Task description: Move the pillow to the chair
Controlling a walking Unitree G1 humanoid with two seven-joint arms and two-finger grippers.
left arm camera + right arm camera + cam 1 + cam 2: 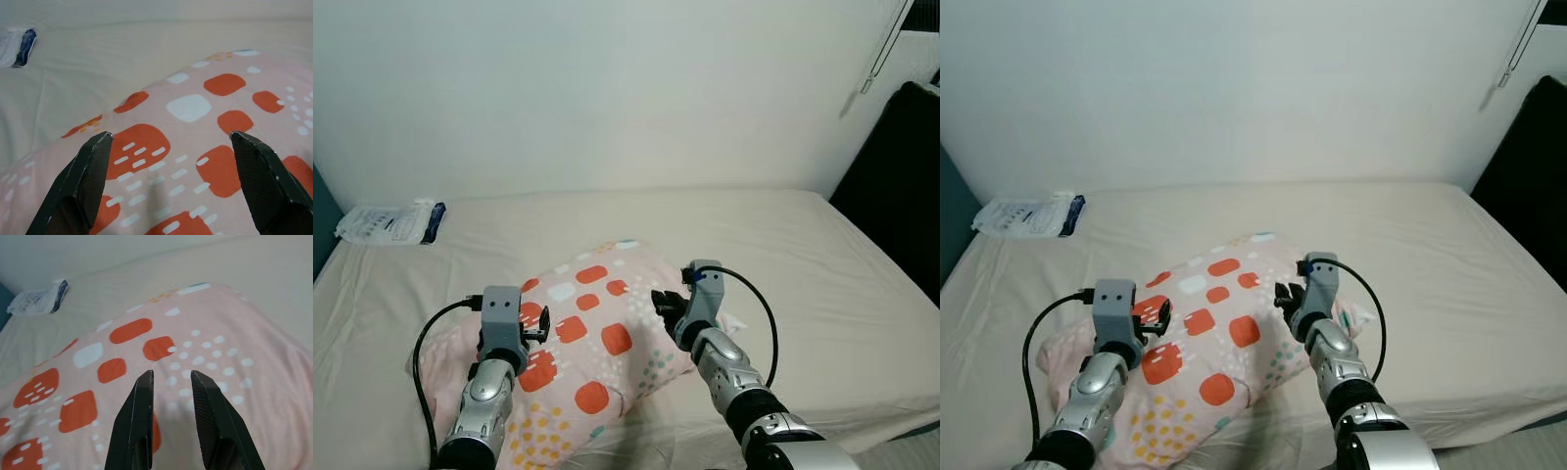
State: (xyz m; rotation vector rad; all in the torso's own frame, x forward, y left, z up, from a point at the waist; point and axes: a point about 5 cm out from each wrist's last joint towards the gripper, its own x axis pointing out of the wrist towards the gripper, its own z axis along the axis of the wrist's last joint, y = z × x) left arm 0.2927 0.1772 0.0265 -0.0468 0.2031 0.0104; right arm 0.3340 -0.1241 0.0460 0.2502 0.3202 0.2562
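Both tools (536, 326) (666, 302) low over pink pillow (592, 338) on bed (803, 264)

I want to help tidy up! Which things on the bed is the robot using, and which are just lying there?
For the job:
pink pillow with orange patches
left gripper, open above the pillow
right gripper, fingers slightly apart, over the pillow

Just lying about:
white plastic packet with a blue edge, near the wall
beige bed sheet

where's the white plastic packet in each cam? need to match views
Left eye: white packet far left on the bed, by the wall.
Right eye: same spot.
Left wrist: top-left corner.
Right wrist: upper left.
Shared landmark: pink patterned pillow.
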